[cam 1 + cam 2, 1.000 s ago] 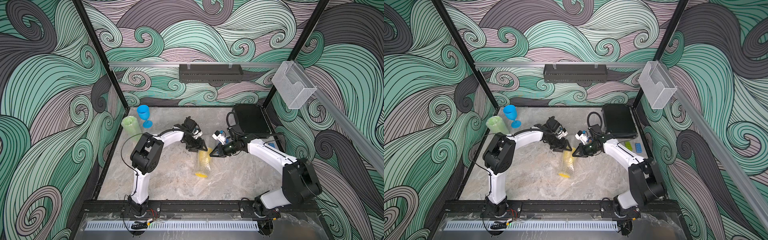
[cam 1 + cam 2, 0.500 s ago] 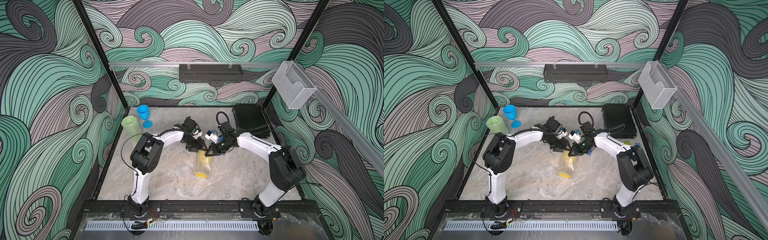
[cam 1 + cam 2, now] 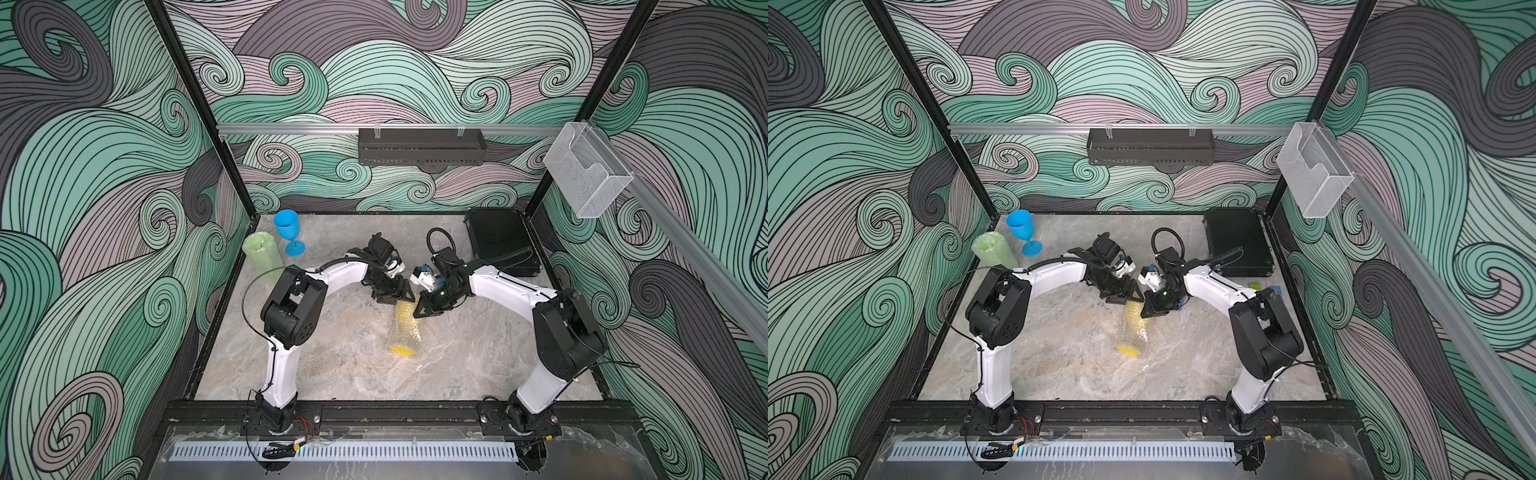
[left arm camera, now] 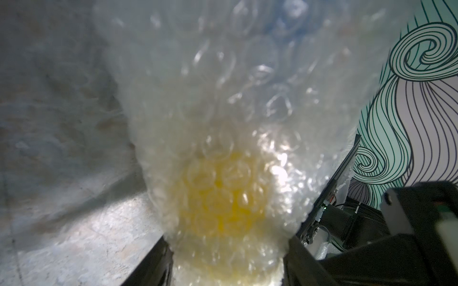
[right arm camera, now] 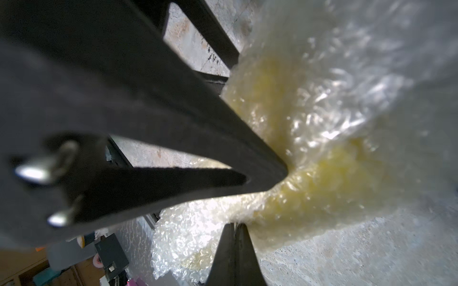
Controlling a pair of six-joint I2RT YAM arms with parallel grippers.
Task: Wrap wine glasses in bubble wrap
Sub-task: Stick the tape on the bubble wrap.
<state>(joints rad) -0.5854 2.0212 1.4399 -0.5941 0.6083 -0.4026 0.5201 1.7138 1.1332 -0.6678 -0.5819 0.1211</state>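
The left arm (image 3: 345, 272) and right arm (image 3: 505, 291) look alike: glossy white links between chunky black joint housings. A thin black cable (image 3: 244, 297) loops off the left one, a thicker black loop (image 3: 429, 242) (hose-like) off the right wrist. The left claw (image 3: 397, 300) and right claw (image 3: 419, 314) are matte black, tapering; two silver screws (image 5: 32, 171) glint.

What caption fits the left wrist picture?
Left gripper clasping the yellow goblet through its bubble wrap.

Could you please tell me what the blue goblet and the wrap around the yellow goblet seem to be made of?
Blue goblet: probably plastic, opaque and smooth, evenly coloured with a soft sheen. Bubble wrap: thin clear plastic film, dotted with glinting air bubbles; the yellow goblet shows through it.
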